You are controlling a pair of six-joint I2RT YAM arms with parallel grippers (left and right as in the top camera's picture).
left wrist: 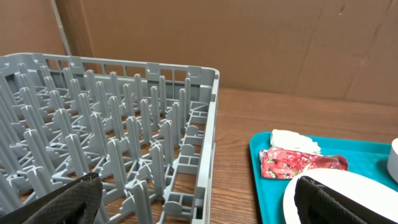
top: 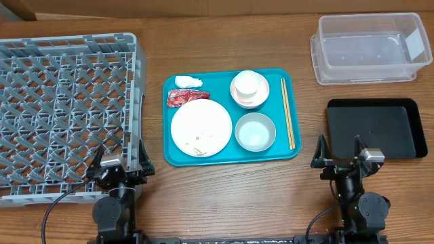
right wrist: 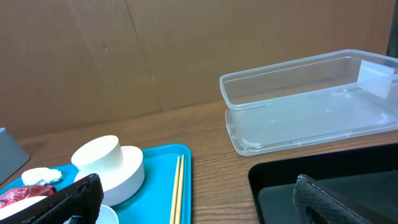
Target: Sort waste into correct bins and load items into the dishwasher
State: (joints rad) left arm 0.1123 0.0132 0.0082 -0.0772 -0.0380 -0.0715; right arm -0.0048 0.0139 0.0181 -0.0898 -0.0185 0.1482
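Robot lab, wooden table [top: 224, 196], cardboard backdrop [left wrist: 249, 43]

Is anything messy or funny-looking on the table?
A little messy, but nothing looks broken. A crumpled tissue and a crinkled red wrapper lie on the teal tray beside the white plate, which has a few food scraps near its front edge.

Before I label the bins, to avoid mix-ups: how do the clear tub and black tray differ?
The clear tub is see-through and deep-walled; the black tray is opaque and shallow. The tub sits farther back, the tray in front. Both are rectangular and hold nothing.
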